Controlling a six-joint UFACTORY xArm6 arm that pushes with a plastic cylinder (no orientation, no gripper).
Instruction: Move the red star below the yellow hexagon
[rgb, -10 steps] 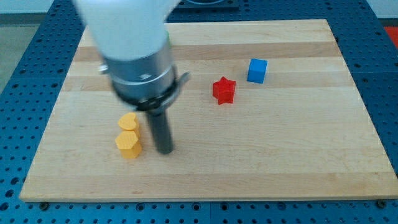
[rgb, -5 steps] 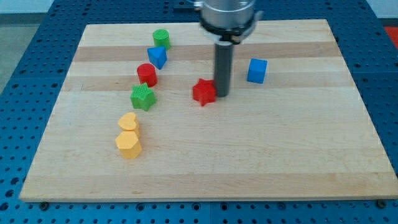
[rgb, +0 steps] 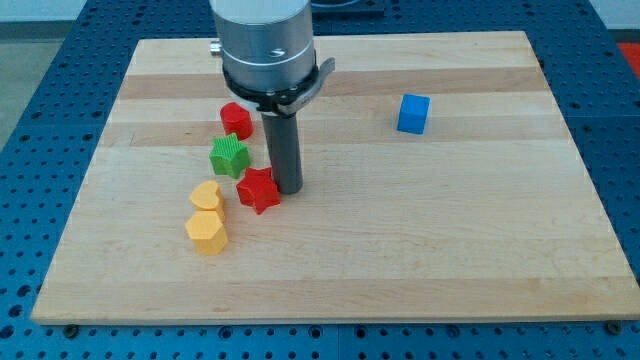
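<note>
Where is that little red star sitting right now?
The red star sits left of the view's centre, touching my tip on its right, below the green star.

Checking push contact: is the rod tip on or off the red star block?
On: my tip touches the red star block at its right edge, no gap visible.

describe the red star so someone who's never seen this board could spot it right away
On the wooden board, look at the cluster of blocks in the view's left half. The red star is touching the left side of my tip, below-right of the green star. It is the only red, pointed block; the other red block is round.
</note>
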